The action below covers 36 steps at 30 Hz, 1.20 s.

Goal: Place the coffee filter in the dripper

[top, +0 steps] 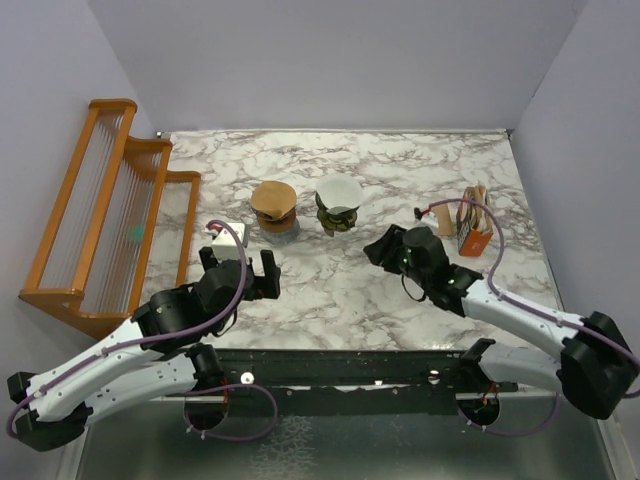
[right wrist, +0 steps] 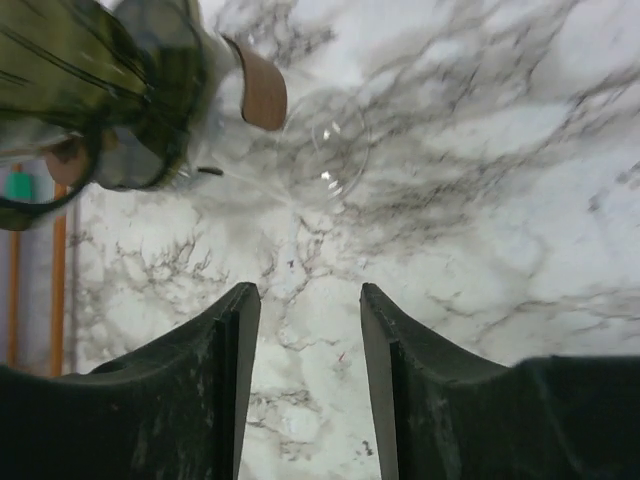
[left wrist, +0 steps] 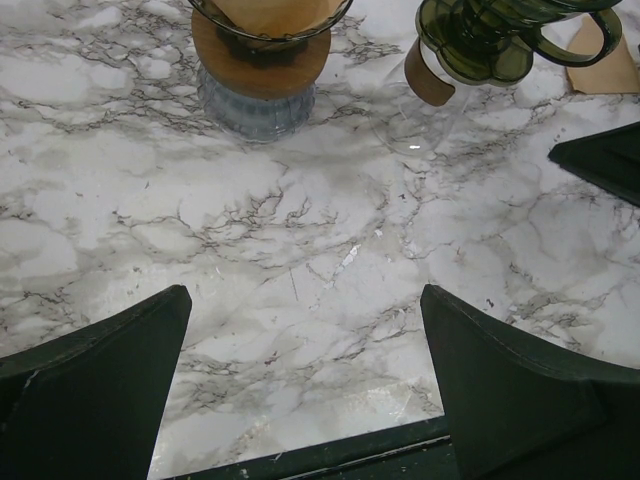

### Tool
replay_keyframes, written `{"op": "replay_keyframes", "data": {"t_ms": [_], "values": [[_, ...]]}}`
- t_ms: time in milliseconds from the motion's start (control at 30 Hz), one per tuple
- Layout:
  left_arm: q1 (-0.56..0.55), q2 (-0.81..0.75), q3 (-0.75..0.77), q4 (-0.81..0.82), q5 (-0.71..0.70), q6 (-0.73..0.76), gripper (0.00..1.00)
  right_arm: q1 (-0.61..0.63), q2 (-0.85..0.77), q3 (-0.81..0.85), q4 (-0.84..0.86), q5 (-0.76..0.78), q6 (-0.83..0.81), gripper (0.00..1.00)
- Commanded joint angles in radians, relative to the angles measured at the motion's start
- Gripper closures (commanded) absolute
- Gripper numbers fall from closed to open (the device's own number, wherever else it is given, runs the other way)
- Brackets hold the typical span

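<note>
The white coffee filter point(top: 338, 192) sits with its round rim up in the mouth of the dark olive-green dripper point(top: 337, 217), which stands on a clear glass cup point(right wrist: 322, 150) with a brown band. In the wrist views the dripper point(left wrist: 480, 40) point(right wrist: 100, 80) shows its green body and the cup its brown band. My right gripper point(top: 374, 250) point(right wrist: 305, 290) is just right of and nearer than the dripper, open, with only marble between its fingers. My left gripper point(top: 238, 262) point(left wrist: 305, 305) hangs wide open over bare marble, nearer than the brown disc.
A brown disc on a grey stand point(top: 273, 210) point(left wrist: 262, 70) holds a tan paper left of the dripper. An orange holder with tan papers point(top: 472, 228) stands at the right. A wooden rack point(top: 110, 210) lines the left edge.
</note>
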Motion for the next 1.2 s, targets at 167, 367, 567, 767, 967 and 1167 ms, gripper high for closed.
{"op": "replay_keyframes", "data": {"t_ms": [167, 367, 567, 767, 967, 1167], "values": [[0.004, 0.058, 0.045, 0.039, -0.027, 0.079, 0.01, -0.003, -0.220, 0.232, -0.381, 0.338, -0.362, 0.16], [0.005, 0.150, 0.163, 0.097, -0.059, 0.209, 0.01, -0.004, -0.114, 0.436, -0.499, 0.366, -0.543, 0.00], [0.058, 0.297, 0.297, 0.135, -0.008, 0.297, 0.01, -0.013, -0.006, 0.580, -0.596, 0.374, -0.593, 0.00], [0.361, 0.400, 0.379, 0.148, 0.287, 0.315, 0.01, -0.164, 0.004, 0.651, -0.670, 0.288, -0.608, 0.00], [0.564, 0.394, 0.364, 0.166, 0.412, 0.313, 0.01, -0.365, -0.081, 0.632, -0.715, 0.196, -0.627, 0.00], [0.602, 0.300, 0.267, 0.193, 0.454, 0.286, 0.01, -0.366, -0.299, 0.488, -0.624, 0.056, -0.683, 0.00]]}}
